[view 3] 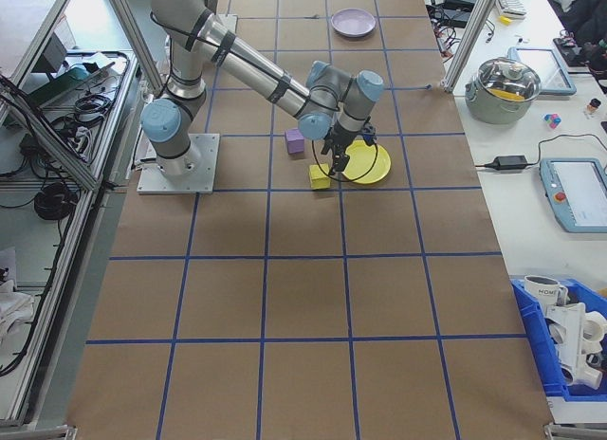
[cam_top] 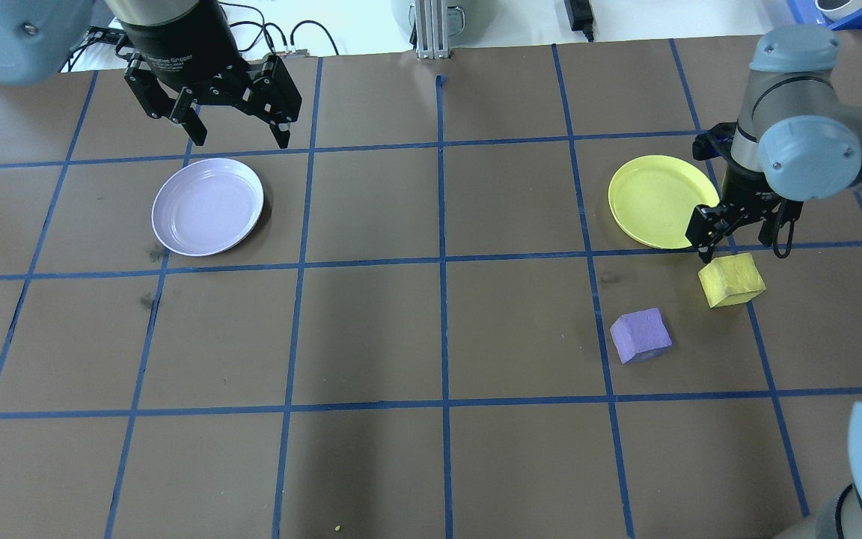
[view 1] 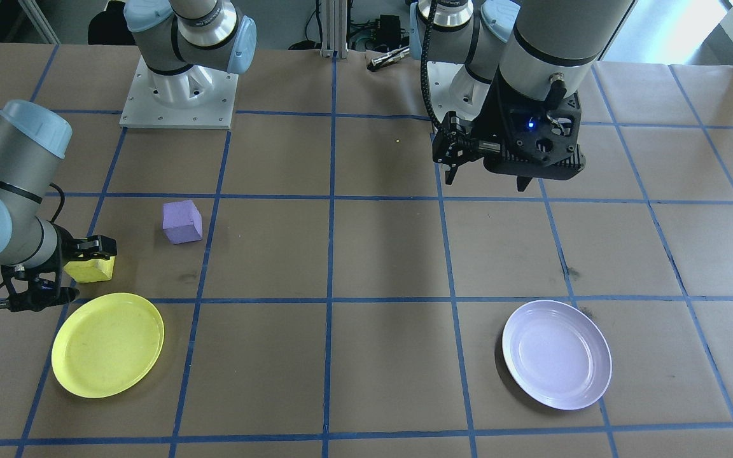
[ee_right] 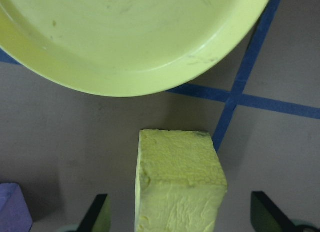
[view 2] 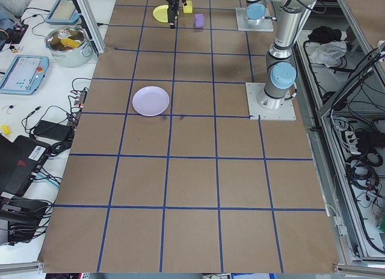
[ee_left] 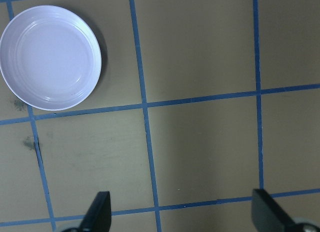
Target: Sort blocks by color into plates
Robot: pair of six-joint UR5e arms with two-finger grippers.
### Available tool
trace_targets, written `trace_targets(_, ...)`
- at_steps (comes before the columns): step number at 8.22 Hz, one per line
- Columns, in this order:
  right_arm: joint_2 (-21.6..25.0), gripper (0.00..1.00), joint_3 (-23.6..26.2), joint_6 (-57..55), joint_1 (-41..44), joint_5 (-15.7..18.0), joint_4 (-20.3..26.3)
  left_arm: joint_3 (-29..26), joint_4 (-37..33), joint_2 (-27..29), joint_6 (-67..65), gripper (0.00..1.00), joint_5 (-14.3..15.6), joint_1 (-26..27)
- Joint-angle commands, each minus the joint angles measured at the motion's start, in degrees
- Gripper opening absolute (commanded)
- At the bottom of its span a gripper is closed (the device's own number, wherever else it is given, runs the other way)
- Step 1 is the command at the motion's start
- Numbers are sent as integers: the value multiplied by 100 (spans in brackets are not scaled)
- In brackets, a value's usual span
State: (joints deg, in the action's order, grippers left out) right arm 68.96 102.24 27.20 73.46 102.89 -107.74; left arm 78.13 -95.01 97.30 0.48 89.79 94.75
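Right gripper (ee_right: 177, 217) hangs with jaws spread wide, straddling the rough yellow foam cube (ee_right: 177, 189) without gripping it. Just beyond that cube lies the round yellow plastic plate (ee_right: 125, 37); the purple foam cube (cam_top: 640, 335) rests beside it. Left gripper (cam_top: 240, 138), also open and empty, hovers near the pale lavender plate (cam_top: 207, 206).

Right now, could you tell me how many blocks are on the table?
2. The yellow block sits beside the yellow plate, under the right tool. The purple block lies apart, nearer the robot. None seem hidden.
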Motion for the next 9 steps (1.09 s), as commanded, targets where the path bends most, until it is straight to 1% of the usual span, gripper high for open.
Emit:
trace_targets(1, -295, 100, -2, 181, -173, -6, -63, 0, -8, 17, -13, 100, -32, 0)
trace_targets(5, -427, 99, 7, 172, -183, -15, -28, 9, -8, -10, 31, 100, 38, 0)
trace_targets(6, -427, 67, 7, 129, -183, -84, -20, 9, -17, -44, 40, 100, 47, 0)
trace_targets(7, -444, 23, 7, -11, -191, -94, -28, 9, -9, 16, 31, 100, 47, 0)
trace_targets(8, -436, 13, 7, -265, -200, -94, 15, 9, -8, 25, 31, 100, 47, 0)
trace_targets(9, -418, 10, -11, -293, -200, -50, 33, 9, -8, 17, 31, 100, 39, 0)
